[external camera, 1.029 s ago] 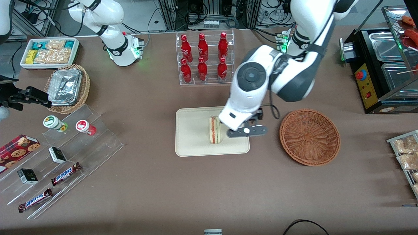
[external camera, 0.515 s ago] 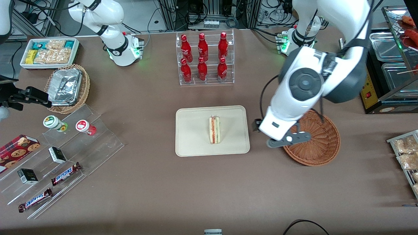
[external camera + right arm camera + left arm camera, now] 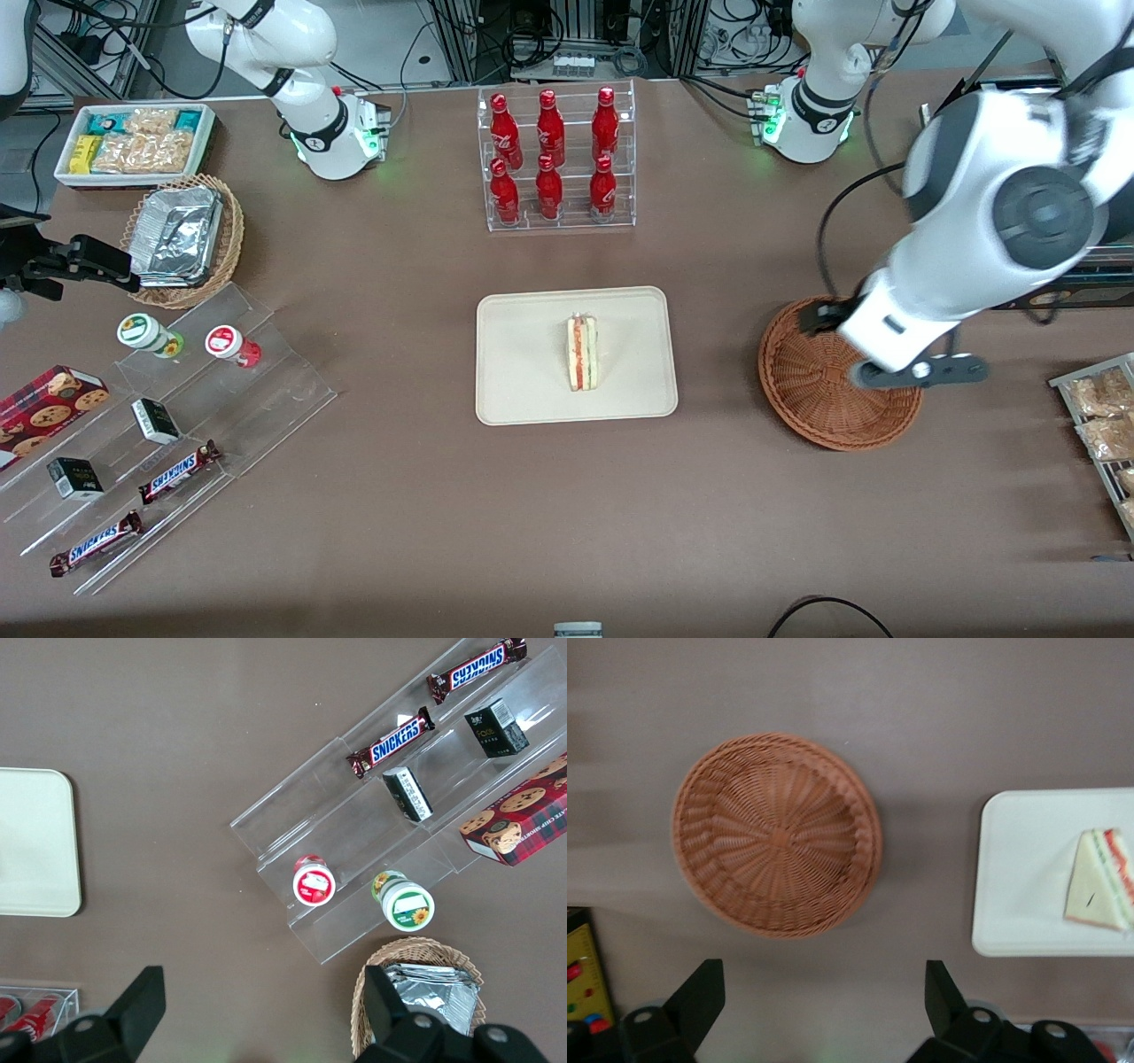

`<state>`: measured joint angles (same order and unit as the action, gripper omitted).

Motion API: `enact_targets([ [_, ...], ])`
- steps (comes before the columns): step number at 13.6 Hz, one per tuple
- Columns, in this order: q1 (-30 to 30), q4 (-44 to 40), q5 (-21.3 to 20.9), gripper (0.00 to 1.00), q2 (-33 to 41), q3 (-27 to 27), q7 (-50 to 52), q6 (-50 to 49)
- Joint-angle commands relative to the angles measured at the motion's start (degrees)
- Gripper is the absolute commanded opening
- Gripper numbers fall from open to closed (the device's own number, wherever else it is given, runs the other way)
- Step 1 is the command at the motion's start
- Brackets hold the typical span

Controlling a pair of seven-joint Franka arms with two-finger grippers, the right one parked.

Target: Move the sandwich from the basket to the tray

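**Sandwich not yet delivered, still left to move**

The sandwich [image 3: 582, 354] lies on the tray [image 3: 523, 390], well apart from the basket [image 3: 811, 394], which holds nothing. The tool [image 3: 824, 1001] hangs above the counter [image 3: 567, 514] near the basket's rim, fingers spread wide and gripping nothing. I judge the task not yet done

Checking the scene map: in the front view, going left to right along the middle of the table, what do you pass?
Clear stepped stand → tray → sandwich on it → basket → left gripper, open above the basket's rim.
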<state>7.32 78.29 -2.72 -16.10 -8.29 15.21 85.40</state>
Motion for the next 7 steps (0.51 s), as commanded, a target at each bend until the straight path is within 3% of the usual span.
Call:
enact_targets([
  [1,-4.58,8.09,2.1,1.0,9.22,-1.2,-7.35,-0.84],
  [4,-8.45,8.9,2.02,1.0,13.54,-1.2,-14.22,-6.98],
  [7,-10.75,8.81,2.02,1.0,16.36,-1.29,-14.68,-10.33],
])
